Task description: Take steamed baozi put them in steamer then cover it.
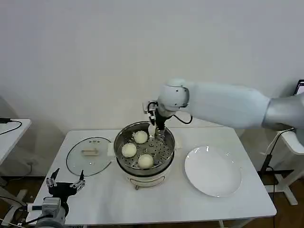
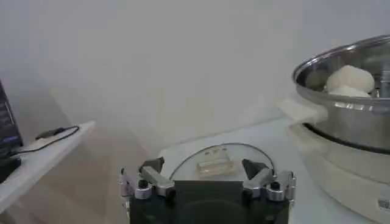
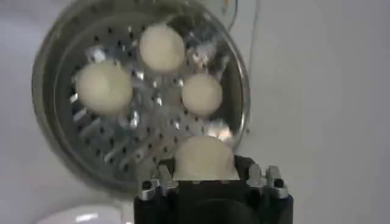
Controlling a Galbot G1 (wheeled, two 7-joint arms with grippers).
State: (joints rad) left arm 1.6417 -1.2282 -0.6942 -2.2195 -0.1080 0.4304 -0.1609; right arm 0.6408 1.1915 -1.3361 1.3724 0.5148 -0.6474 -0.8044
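Observation:
The steamer (image 1: 166,164) stands mid-table, a steel pot on a white base. Three baozi lie on its perforated tray (image 1: 140,137) (image 1: 128,150) (image 1: 146,161). My right gripper (image 1: 156,130) reaches down into the pot's far right side. In the right wrist view that gripper (image 3: 204,165) is shut on a fourth baozi (image 3: 204,155) just above the tray, with the other baozi (image 3: 159,47) (image 3: 103,87) (image 3: 202,94) beyond it. The cover (image 1: 90,156), a glass lid with a cream handle, lies flat to the left of the steamer. My left gripper (image 1: 64,183) is parked open near the front left corner, facing the cover (image 2: 213,161).
An empty white plate (image 1: 213,171) sits to the right of the steamer. A side table with a cable (image 1: 9,126) stands off to the left. The steamer's rim and side handle (image 2: 298,109) show in the left wrist view.

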